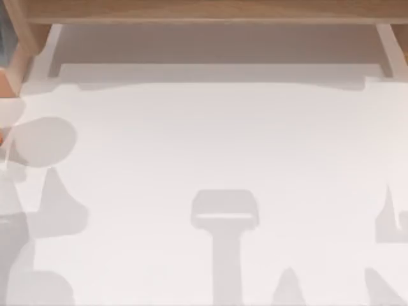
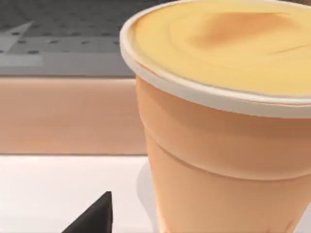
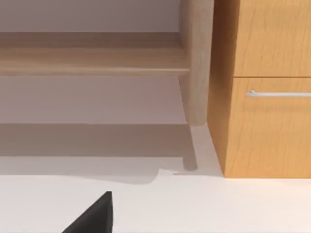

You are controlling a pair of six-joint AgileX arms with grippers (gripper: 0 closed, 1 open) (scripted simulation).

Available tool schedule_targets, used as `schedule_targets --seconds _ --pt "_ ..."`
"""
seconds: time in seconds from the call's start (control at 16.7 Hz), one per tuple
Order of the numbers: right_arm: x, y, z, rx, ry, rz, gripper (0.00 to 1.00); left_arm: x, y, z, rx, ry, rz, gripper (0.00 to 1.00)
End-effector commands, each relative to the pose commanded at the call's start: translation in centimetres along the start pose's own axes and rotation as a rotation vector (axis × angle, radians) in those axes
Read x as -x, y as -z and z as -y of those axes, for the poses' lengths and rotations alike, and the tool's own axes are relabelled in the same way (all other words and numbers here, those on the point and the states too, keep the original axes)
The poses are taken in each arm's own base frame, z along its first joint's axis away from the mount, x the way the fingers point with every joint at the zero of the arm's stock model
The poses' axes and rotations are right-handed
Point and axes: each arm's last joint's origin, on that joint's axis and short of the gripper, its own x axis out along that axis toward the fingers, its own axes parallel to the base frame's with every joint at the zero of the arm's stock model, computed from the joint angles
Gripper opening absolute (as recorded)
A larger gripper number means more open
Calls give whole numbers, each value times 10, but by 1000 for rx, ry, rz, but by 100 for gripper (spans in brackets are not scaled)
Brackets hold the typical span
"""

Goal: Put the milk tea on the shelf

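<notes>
The milk tea (image 2: 223, 145), an orange-tan cup with a creamy yellow-orange top, stands very close in the left wrist view, upright and tapering downward. A dark part of my left gripper (image 2: 92, 221) sits just beside its base. An orange sliver (image 1: 5, 83) at the top view's left edge looks like part of the cup. The shelf (image 1: 204, 11) runs along the back, a long light-brown board on pale uprights (image 1: 48, 51). In the left wrist view a tan band (image 2: 68, 116) lies behind the cup. My right gripper (image 3: 92, 221) hangs low, facing the shelf (image 3: 92, 60) near its right upright (image 3: 197, 73).
A wooden cabinet with a metal-handled drawer (image 3: 262, 92) stands against the shelf's right end. The white table (image 1: 210, 140) carries soft grey shadows of the arms, with an oval shadow (image 1: 44, 140) near its left edge.
</notes>
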Motion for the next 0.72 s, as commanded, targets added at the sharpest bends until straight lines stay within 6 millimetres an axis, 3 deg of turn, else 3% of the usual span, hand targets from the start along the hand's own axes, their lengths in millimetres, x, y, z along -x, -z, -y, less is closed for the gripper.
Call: schedule_targets --seconds 0.42,0.72 --pt "0 0 0 0 0 0 100 -60 1 1 0 0 0 100" --pt "0 0 0 0 0 0 100 -63 1 1 0 0 0 100"
